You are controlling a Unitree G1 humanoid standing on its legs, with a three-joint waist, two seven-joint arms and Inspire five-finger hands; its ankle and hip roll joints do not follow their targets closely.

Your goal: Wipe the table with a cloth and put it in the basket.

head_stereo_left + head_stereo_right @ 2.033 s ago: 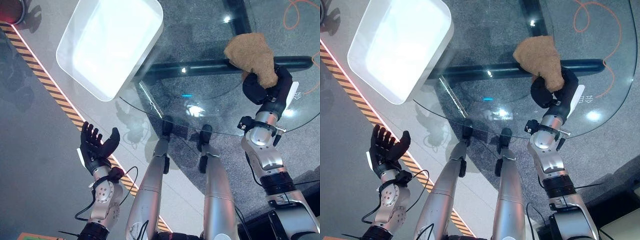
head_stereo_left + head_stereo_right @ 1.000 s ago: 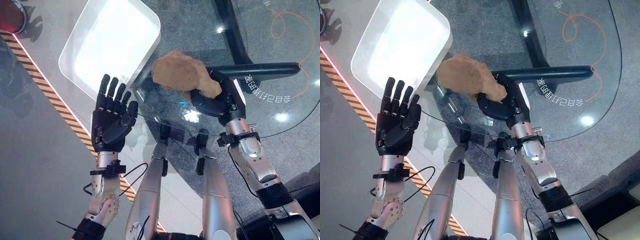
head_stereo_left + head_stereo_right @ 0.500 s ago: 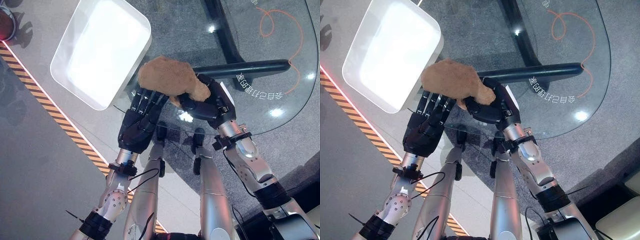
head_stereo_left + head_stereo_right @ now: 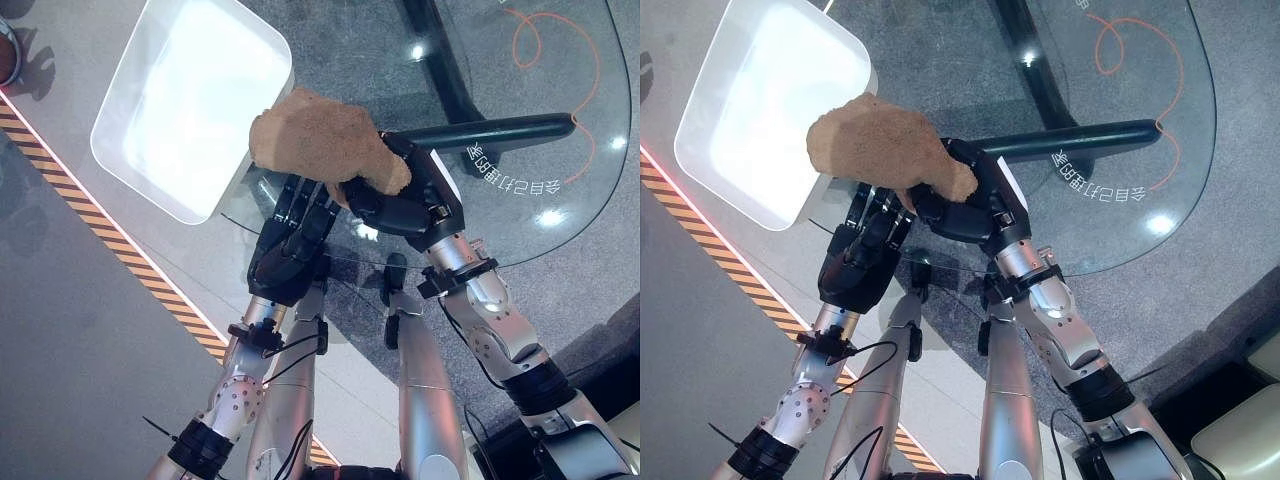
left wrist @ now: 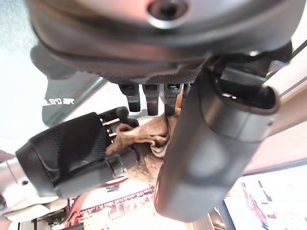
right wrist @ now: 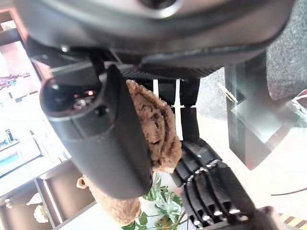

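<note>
Left eye view: the right hand [image 4: 405, 210] has its fingers and thumb curled tight on one end of the brown cloth [image 4: 318, 138], and the rest of the cloth bunches up off the glass table [image 4: 520, 215] near the table's 9 o'clock edge. The right wrist view bears this out, with cloth pinched between thumb and fingers. The left hand [image 4: 293, 240] sits just under and beside the cloth at about 7 o'clock from it, palm sideways, fingers straight and loosely spread; its fingertips [image 5: 148, 93] reach toward the cloth, though I cannot tell whether they touch it. It holds nothing.

The white basket [image 4: 135, 175] stands on the table, at roughly 10 o'clock from the cloth, and the cloth's far edge hangs close beside its near corner (not over the opening yet).

As a judgement, the wiping looks finished, since the cloth is lifted clear of the glass. What remains is carrying it over the basket and letting go, possibly after passing it to the waiting left hand.
</note>
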